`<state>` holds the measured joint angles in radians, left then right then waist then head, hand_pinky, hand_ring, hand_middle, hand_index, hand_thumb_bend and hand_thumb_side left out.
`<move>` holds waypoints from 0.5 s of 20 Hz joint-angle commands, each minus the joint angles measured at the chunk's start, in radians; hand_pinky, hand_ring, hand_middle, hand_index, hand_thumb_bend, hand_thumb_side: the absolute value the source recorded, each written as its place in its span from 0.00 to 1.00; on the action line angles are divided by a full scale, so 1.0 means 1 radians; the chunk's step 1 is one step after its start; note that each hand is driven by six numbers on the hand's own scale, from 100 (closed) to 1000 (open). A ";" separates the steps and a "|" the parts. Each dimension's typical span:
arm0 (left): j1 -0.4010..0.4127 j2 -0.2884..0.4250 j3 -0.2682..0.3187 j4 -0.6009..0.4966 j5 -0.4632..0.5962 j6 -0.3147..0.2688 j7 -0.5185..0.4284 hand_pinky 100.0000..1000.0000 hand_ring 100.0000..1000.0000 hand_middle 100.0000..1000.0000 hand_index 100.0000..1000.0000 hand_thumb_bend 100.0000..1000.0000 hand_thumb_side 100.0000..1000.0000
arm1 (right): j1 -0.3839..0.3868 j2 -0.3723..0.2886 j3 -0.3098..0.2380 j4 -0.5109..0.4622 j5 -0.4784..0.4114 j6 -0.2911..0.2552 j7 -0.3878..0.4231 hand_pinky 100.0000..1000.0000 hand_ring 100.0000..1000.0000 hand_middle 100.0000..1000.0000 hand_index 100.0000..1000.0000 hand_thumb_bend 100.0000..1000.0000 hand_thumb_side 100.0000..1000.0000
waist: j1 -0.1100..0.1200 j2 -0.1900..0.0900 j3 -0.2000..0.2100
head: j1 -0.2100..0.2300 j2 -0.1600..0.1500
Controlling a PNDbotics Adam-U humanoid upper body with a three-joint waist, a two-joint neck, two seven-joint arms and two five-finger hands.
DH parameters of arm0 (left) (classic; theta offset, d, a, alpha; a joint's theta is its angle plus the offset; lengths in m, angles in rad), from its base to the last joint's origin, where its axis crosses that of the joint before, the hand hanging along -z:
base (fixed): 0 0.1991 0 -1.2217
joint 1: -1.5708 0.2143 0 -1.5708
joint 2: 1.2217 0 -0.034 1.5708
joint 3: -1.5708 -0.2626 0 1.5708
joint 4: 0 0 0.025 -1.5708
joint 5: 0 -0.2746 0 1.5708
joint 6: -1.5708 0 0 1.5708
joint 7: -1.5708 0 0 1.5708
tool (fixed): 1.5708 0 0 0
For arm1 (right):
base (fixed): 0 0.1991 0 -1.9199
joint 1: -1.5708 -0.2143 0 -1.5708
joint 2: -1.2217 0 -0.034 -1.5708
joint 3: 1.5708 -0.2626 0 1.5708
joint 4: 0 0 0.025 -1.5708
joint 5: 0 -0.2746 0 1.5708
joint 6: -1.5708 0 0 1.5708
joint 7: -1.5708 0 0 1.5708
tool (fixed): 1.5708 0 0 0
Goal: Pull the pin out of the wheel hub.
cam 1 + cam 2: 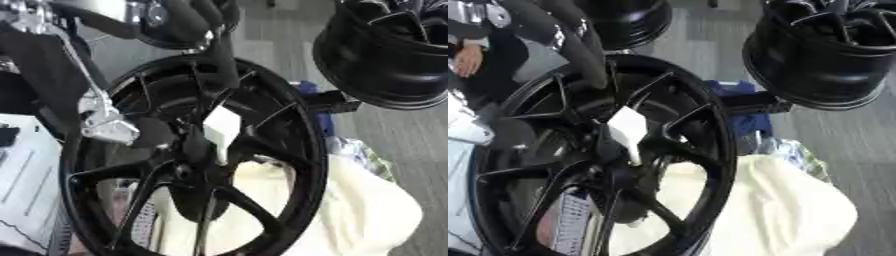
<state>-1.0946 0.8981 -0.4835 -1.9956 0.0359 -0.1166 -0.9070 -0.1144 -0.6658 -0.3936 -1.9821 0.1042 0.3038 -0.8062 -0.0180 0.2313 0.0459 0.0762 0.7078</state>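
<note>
Wheel hub fills mid-frame, white pin at its center.
My left hand sits at center-left; can't tell its fingers' state.

A large black wheel hub fills the view, its spokes meeting at the centre. A white blocky piece sits just above that centre. A black and silver arm crosses the hub's left rim. A second black wheel hangs at upper right. Cream cloth lies behind the hub.
</note>
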 commanded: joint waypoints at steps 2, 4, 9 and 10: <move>-0.020 -0.014 -0.015 -0.004 -0.061 0.057 0.004 0.82 0.80 0.71 0.84 0.23 0.33 | -0.009 -0.026 -0.006 -0.018 -0.005 0.095 -0.101 0.40 0.58 0.64 0.82 0.27 0.22 | -0.002 -0.015 -0.003 | 0.002 -0.004; -0.014 -0.022 -0.024 -0.004 -0.097 0.077 0.007 0.83 0.80 0.71 0.85 0.23 0.33 | -0.011 -0.023 -0.007 -0.018 -0.008 0.094 -0.101 0.40 0.58 0.64 0.82 0.27 0.22 | -0.002 -0.012 -0.004 | 0.004 -0.003; 0.002 -0.044 -0.039 -0.004 -0.140 0.127 0.011 0.84 0.82 0.74 0.88 0.23 0.34 | -0.015 -0.017 -0.007 -0.018 -0.016 0.091 -0.101 0.39 0.58 0.64 0.82 0.27 0.22 | -0.004 -0.004 -0.008 | 0.007 -0.003; 0.004 -0.048 -0.041 -0.004 -0.144 0.139 0.010 0.84 0.82 0.74 0.88 0.23 0.34 | -0.016 -0.015 -0.007 -0.018 -0.018 0.090 -0.101 0.39 0.58 0.64 0.82 0.27 0.22 | -0.005 -0.002 -0.009 | 0.008 -0.003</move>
<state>-1.0799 0.8439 -0.5286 -1.9956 -0.0987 0.0072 -0.8982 -0.1227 -0.6621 -0.3935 -1.9821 0.0926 0.3009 -0.8091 -0.0213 0.2435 0.0377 0.0808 0.7078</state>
